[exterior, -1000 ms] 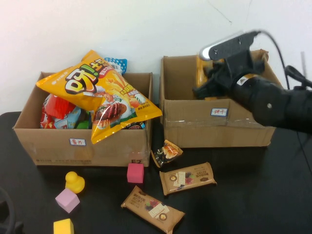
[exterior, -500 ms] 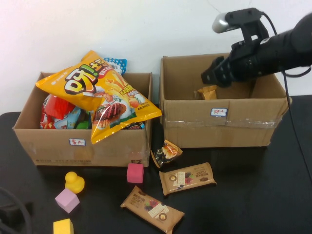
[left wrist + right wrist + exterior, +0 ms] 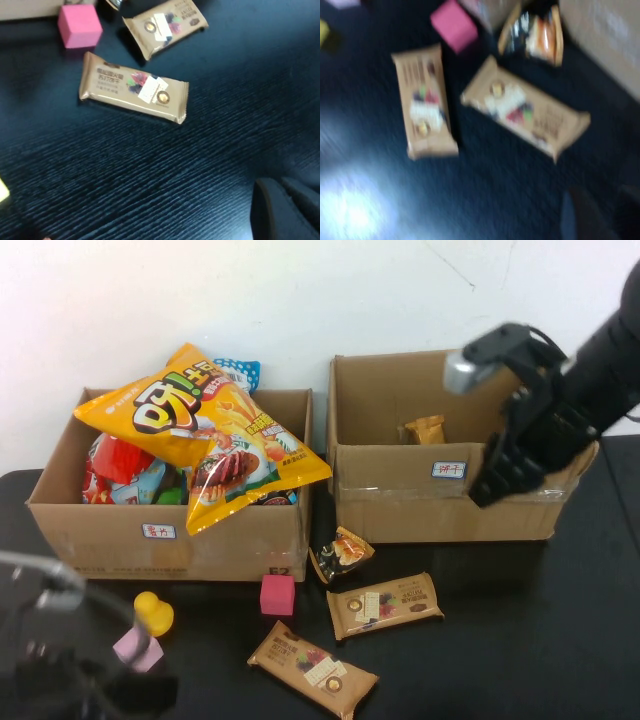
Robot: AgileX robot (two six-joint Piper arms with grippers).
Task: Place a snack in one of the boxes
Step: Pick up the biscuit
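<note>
High view: the right gripper [image 3: 497, 480] hangs in front of the right box [image 3: 450, 502], over its front wall; whether its pincer is wide or narrow cannot be told. A small orange snack [image 3: 425, 428] lies inside that box at the back. The left box [image 3: 170, 530] is full, with a big yellow chip bag [image 3: 205, 430] on top. In front of the right box lie a small snack pack [image 3: 342, 553] and two brown bars [image 3: 385, 605], [image 3: 312, 668]. A pink cube [image 3: 278, 594] sits near the left box. The left gripper [image 3: 90, 690] is low, well left of the bars, beside a yellow duck [image 3: 153, 612]; it is fully shut.

Left wrist view: both bars [image 3: 134, 87], [image 3: 165, 25] and the cube [image 3: 79, 25] on the black table [image 3: 150, 175].

Right wrist view: both bars [image 3: 424, 100], [image 3: 525, 109], the snack pack [image 3: 535, 35], the cube [image 3: 453, 24].
</note>
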